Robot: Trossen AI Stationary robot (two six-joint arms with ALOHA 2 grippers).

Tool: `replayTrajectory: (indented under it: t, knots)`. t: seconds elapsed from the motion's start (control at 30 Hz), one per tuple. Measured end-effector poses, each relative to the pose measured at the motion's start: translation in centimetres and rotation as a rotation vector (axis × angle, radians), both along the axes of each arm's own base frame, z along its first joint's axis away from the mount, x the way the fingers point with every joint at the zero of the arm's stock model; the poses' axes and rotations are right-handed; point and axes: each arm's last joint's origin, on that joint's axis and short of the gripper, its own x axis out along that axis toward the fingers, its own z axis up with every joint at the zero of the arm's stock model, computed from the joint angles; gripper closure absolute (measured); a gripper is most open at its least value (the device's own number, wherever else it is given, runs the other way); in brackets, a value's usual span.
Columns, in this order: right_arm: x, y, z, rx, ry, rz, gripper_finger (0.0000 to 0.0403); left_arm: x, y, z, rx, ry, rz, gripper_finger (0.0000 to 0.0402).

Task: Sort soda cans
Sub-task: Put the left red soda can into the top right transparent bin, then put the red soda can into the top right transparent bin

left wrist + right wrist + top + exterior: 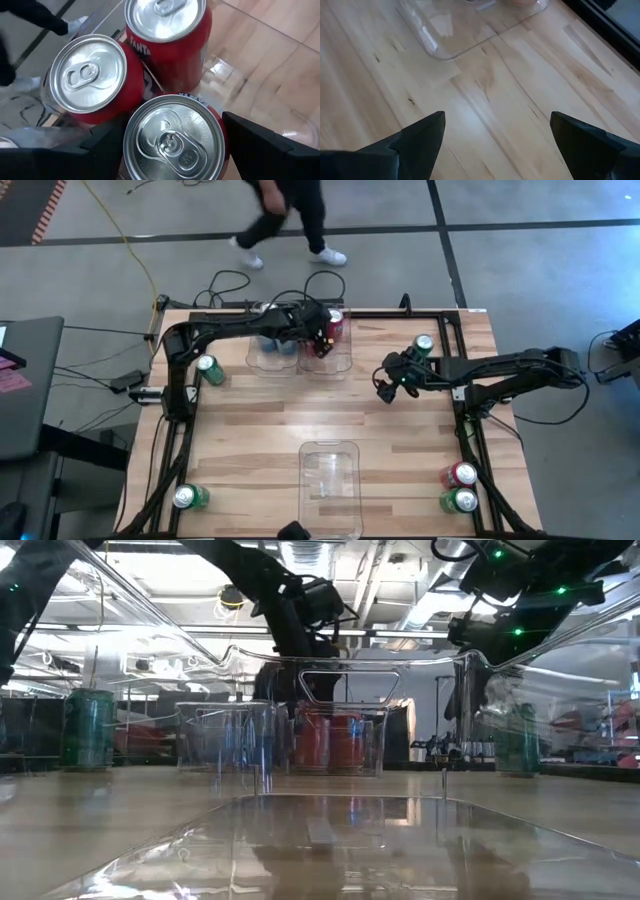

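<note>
Wooden table: left gripper straddles a red can in the bin, grouping reds; right gripper open, empty.

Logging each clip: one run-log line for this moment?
left gripper: around red can in bin | right gripper: open, over table

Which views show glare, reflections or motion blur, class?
Low view: the near clear bin fills the foreground, mirroring ceiling lights. Left wrist view: shiny highlights on the red cans. High view: the walking person is blurred. Right wrist view: soft sheen on the wooden table.
</note>
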Motion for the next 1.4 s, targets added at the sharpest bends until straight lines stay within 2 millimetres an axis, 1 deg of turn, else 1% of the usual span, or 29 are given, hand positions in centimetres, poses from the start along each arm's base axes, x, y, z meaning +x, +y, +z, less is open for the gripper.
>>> replayTrajectory:
  t: [0.5, 0.73, 0.93, 1.07, 1.27, 1.4]
  knots:
    - [0.0, 0.0, 0.0, 0.007, -0.004, -0.004, 0.0024, -0.1, 0.1, 0.0, 0.013, 0.015, -0.025, 0.0069]
    - [0.0, 0.0, 0.0, 0.007, -0.005, -0.004, 0.0024, -0.5, -0.1, 0.8, 0.009, 0.032, -0.036, 0.004]
    - [0.2, 0.0, 0.2, 0.004, -0.029, -0.002, 0.0024, -1.1, -0.9, 3.0, 0.018, 0.002, -0.051, 0.0009]
    - [0.0, 0.0, 0.8, -0.002, -0.066, 0.005, 0.0024, -1.8, -2.0, 5.1, 0.037, -0.039, -0.07, 0.0002]
    - [-1.1, 0.4, 2.7, 0.038, -0.175, 0.057, 0.0024, -3.5, -4.7, 8.4, 0.114, -0.05, -0.066, 0.0002]
    - [-2.3, 0.9, 4.3, 0.071, -0.264, 0.103, 0.0024, -5.4, -7.4, 10.5, 0.181, -0.108, -0.079, 0.0003]
